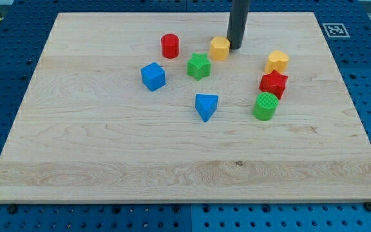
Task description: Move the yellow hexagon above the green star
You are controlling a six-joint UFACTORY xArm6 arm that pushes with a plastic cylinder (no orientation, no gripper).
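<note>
The yellow hexagon (219, 48) sits near the view's top centre of the wooden board (108, 142). The green star (198, 66) lies just below and to the left of it, a small gap between them. My tip (236, 47) is the lower end of the dark rod. It stands right against the hexagon's right side, touching or nearly touching it.
A red cylinder (170, 46) stands left of the hexagon. A blue cube (152, 76) lies left of the star, a blue triangle (206, 106) below it. At the right are a yellow heart (277, 62), a red star (273, 84) and a green cylinder (265, 106).
</note>
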